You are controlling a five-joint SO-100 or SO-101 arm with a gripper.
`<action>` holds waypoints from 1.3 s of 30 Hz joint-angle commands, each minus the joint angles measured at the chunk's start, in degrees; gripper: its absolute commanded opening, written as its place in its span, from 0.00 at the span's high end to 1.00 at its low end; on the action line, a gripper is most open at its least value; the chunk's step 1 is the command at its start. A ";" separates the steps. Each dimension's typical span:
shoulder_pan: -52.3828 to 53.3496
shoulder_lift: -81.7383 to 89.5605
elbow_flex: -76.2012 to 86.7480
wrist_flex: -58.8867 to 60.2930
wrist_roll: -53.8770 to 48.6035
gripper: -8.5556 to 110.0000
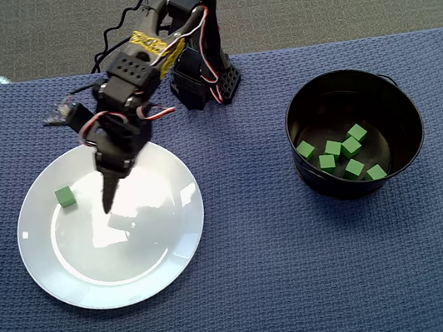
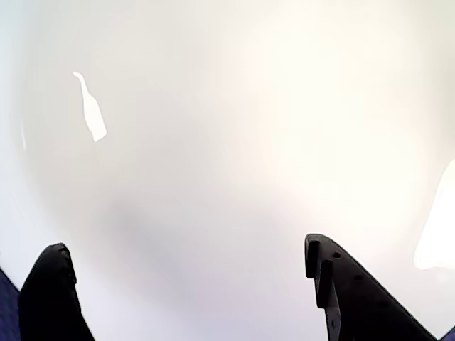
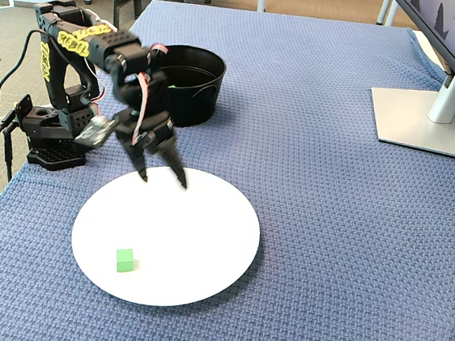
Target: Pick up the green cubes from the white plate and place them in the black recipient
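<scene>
One green cube [image 1: 64, 197] lies on the left part of the white plate [image 1: 136, 264]; in the fixed view the cube [image 3: 125, 260] sits near the plate's [image 3: 196, 240] front edge. My gripper [image 1: 110, 196] is open and empty, pointing down just above the plate, apart from that cube and to its right in the overhead view. In the fixed view the gripper [image 3: 164, 182] hangs over the plate's far edge. The wrist view shows only bare plate [image 2: 227, 142] between the spread fingers of my gripper [image 2: 186, 245]. Several green cubes [image 1: 345, 150] lie inside the black pot [image 1: 325, 183], also seen in the fixed view [image 3: 190, 101].
The arm's base [image 1: 204, 80] stands at the table's far edge between plate and pot. A blue woven cloth [image 1: 264, 277] covers the table. A monitor stand [image 3: 420, 117] sits at the right in the fixed view.
</scene>
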 commanded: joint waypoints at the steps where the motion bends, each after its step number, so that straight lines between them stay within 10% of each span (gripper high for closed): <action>1: 5.01 -1.32 -0.79 -2.99 5.54 0.66; 13: 13.18 -17.05 -19.07 2.37 24.35 0.68; 39: 16.00 -36.47 -35.07 2.46 23.82 0.72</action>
